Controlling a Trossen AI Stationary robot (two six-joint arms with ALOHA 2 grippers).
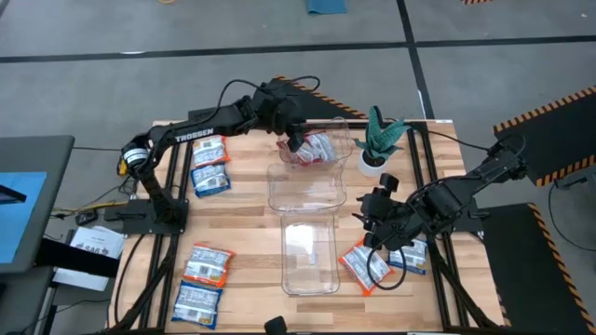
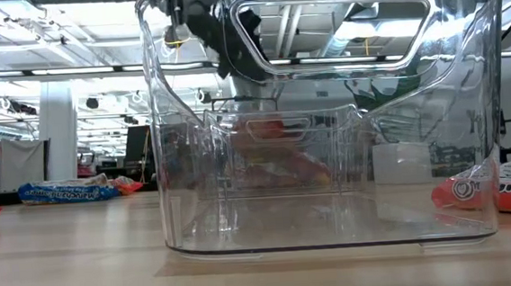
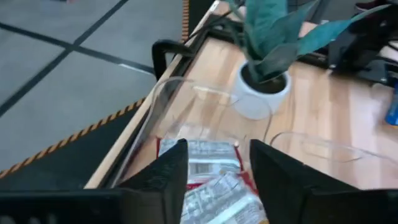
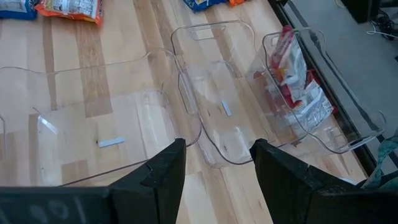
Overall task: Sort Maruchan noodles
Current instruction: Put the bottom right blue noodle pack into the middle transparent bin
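Three clear bins stand in a row down the table's middle. The far bin (image 1: 321, 149) holds red Maruchan packets (image 3: 208, 163), also seen in the right wrist view (image 4: 292, 81). My left gripper (image 1: 296, 140) hangs open over that bin, its fingers on either side of the packets below without touching them (image 3: 214, 183). The middle bin (image 1: 307, 189) and the near bin (image 1: 309, 256) hold nothing. My right gripper (image 1: 377, 216) is open and empty near the table's right side (image 4: 216, 177). An orange packet (image 1: 361, 265) and a blue one (image 1: 410, 256) lie flat beside it.
An orange packet and a blue one (image 1: 210, 165) lie at the far left, another such pair at the near left. A potted plant (image 1: 377, 141) in a white pot stands right of the far bin. In the low view the near bin (image 2: 325, 111) fills the foreground.
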